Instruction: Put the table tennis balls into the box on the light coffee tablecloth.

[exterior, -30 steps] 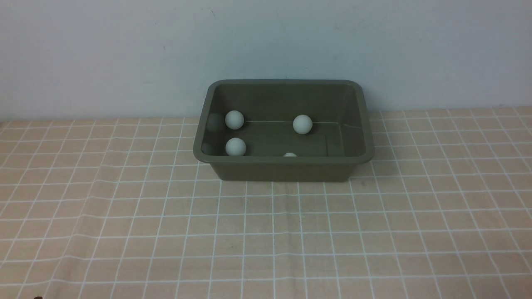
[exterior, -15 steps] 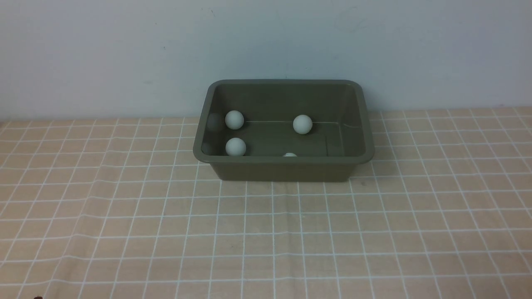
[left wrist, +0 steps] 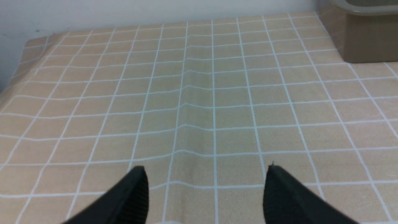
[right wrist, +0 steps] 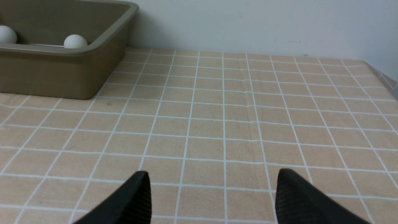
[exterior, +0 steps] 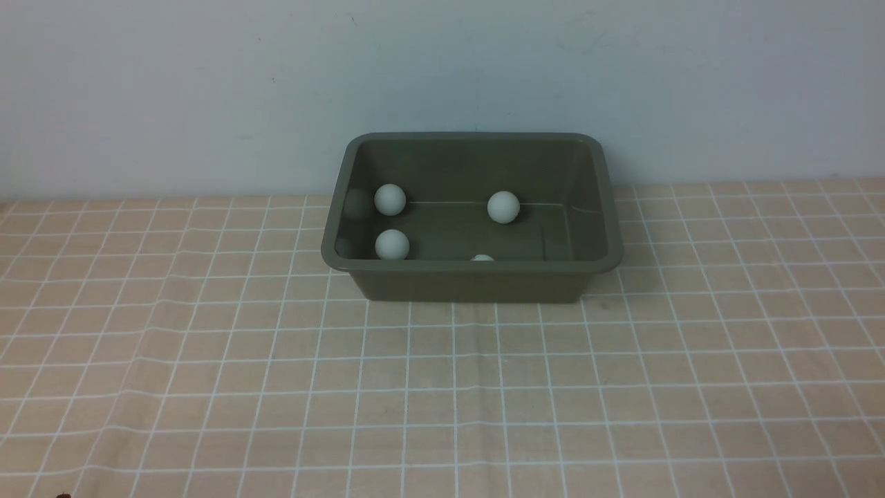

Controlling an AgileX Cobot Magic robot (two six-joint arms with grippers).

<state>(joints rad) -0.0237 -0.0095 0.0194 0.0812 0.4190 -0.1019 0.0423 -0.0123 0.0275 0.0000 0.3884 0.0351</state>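
Balls (exterior: 503,207) sit inside the green box (exterior: 470,282).

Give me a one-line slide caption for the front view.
Olive-green box on the gridded tablecloth, four table tennis balls visible inside.

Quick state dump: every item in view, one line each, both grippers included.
box: upright on the tablecloth, open top.
table tennis balls: four visible inside the box, one nearly hidden behind the near wall; no more can be ruled out behind that wall.
tablecloth: spread out, slightly wrinkled, no balls on it in view.
left gripper: open, empty, above the cloth.
right gripper: open, empty, above the cloth.
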